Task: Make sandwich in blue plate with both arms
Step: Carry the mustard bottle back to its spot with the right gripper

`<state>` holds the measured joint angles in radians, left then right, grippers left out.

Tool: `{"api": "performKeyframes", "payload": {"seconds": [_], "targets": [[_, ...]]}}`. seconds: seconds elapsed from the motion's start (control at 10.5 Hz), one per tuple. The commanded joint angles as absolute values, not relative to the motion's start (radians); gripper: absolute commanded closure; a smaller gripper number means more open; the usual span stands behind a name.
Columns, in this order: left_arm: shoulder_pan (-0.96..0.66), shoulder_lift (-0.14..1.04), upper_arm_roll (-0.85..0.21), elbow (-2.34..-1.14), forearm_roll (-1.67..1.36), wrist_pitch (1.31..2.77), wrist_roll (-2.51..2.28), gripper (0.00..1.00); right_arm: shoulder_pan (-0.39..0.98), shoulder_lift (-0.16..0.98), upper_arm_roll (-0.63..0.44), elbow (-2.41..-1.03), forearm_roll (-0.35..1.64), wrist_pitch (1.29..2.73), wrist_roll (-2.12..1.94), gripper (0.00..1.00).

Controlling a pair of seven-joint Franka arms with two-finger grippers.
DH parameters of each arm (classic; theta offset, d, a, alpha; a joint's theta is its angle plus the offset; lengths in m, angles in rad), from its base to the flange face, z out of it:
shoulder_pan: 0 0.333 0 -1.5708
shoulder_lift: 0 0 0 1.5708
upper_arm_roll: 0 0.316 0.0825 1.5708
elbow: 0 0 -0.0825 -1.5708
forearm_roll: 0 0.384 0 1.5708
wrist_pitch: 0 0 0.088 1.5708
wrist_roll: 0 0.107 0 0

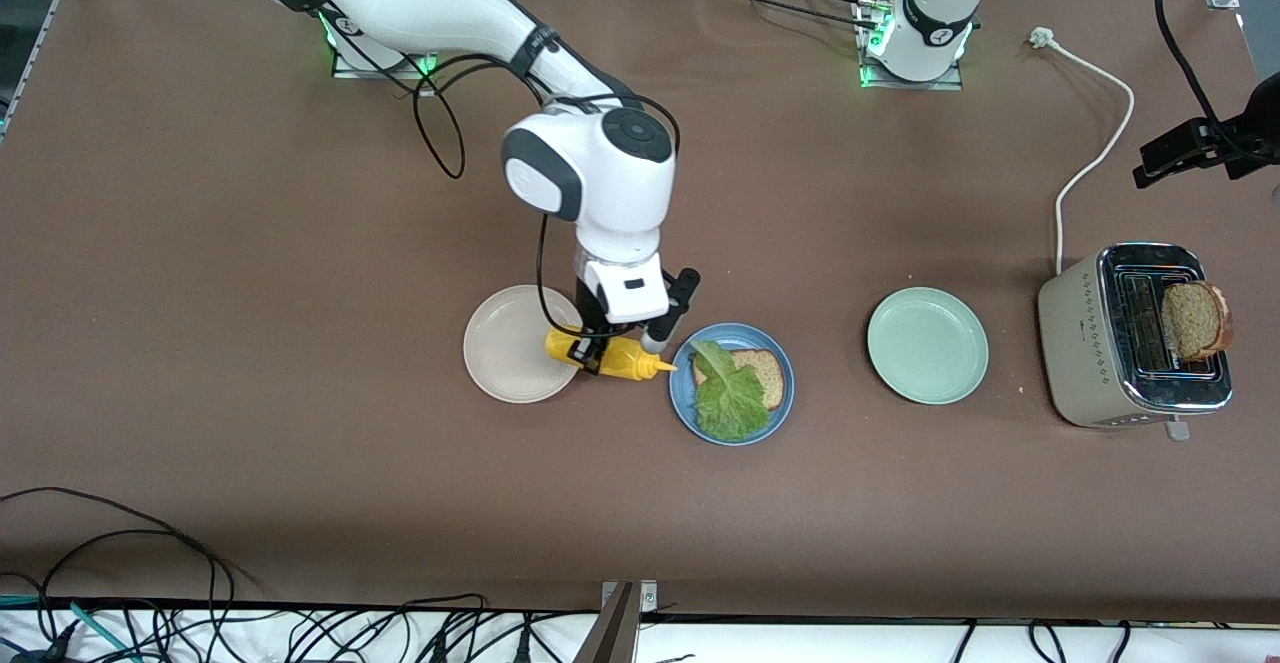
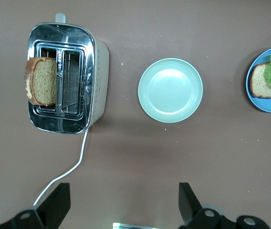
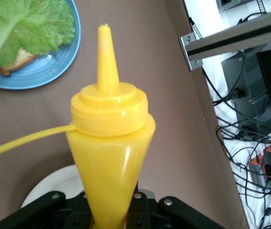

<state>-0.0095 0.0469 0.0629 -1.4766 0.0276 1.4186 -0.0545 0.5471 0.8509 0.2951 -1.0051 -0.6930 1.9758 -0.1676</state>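
The blue plate (image 1: 682,398) holds one brown bread slice (image 1: 762,371) with a green lettuce leaf (image 1: 728,393) lying on it. A second bread slice (image 1: 1195,320) stands in the toaster (image 1: 1090,353). My right gripper (image 1: 592,353) is shut on a yellow squeeze bottle (image 1: 620,355), held sideways well above the table between the beige plate and the blue plate, nozzle toward the blue plate (image 3: 45,71). In the right wrist view the bottle (image 3: 109,143) fills the jaws. My left gripper (image 2: 124,205) is open and empty, high over bare table near the toaster (image 2: 95,71); it is at the right edge of the front view.
A beige plate (image 1: 510,343) lies beside the bottle toward the right arm's end. An empty mint-green plate (image 1: 927,345) lies between the blue plate and the toaster. The toaster's white cord (image 1: 1090,158) runs toward the left arm's base. Cables lie along the table's near edge.
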Motion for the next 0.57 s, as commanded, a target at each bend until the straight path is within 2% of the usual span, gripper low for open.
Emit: {"api": "performKeyframes", "payload": {"seconds": [0.0, 0.19, 0.48], "targets": [[-0.006, 0.051, 0.064, -1.457, 0.021, 1.401, -0.035, 0.00, 0.482, 0.692, 0.310, -1.049, -0.508, 1.831, -0.285, 1.00], [-0.009, 0.064, 0.063, -1.459, 0.029, 1.401, -0.035, 0.00, 0.405, 0.619, 0.308, -1.068, -0.372, 1.772, -0.369, 1.00], [-0.011, 0.086, 0.063, -1.457, 0.031, 1.402, -0.034, 0.00, 0.269, 0.464, 0.299, -1.217, -0.186, 1.769, -0.413, 1.00]]}}
